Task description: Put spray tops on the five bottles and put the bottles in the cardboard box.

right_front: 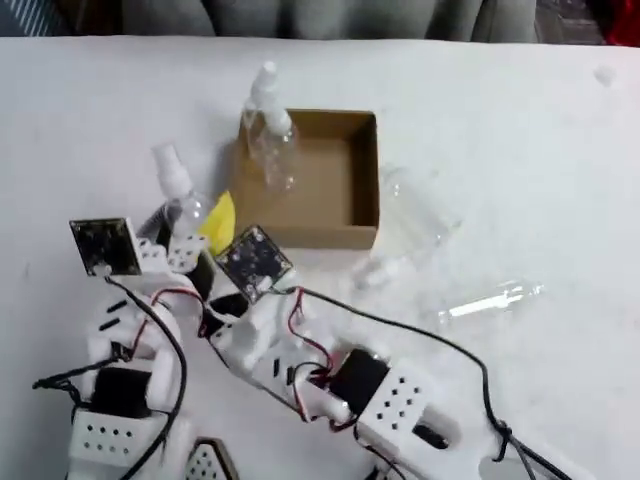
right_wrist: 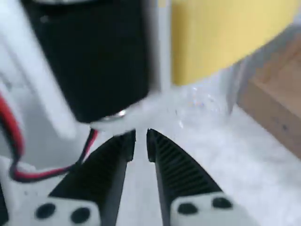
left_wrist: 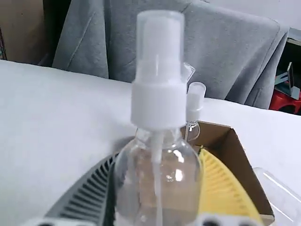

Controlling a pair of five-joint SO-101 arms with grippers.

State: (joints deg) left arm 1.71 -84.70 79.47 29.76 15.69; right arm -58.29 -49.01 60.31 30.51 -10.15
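Nearest, the two arms stand side by side on the white table (right_front: 540,130); the right arm leans across to the left, toward the left arm's wrist. The right gripper (right_wrist: 138,139) has its black fingers (right_wrist: 113,165) drawn almost together, a thin slit between the tips and nothing in it; it hangs just beside the left gripper's black motor block and yellow finger.

A little farther, the left gripper (left_wrist: 159,160) pinches a clear bottle (right_front: 188,208) between its grey finger (left_wrist: 89,200) and its yellow finger (left_wrist: 225,188); the bottle stands upright, a white spray top (left_wrist: 159,89) sits on its neck, and its thin tube runs down inside; it is just left of the cardboard box (right_front: 330,195), outside the near left corner.

To the right and well apart from the arms' grippers, a slender clear piece (right_front: 490,300) lies on the table; I cannot tell whether it is a bottle or a top. Nearer the box, another clear bottle (right_front: 415,225) lies just beside the right wall, with a small white piece (right_front: 375,272) off the box's near right corner.

The box sits open; in its far left corner a capped bottle (right_front: 278,155) stands, and a second white top (right_front: 265,80) shows just beyond it; whether that one is inside the box I cannot tell.

Farthest, grey cloth (left_wrist: 235,52) hangs behind the table's far edge.
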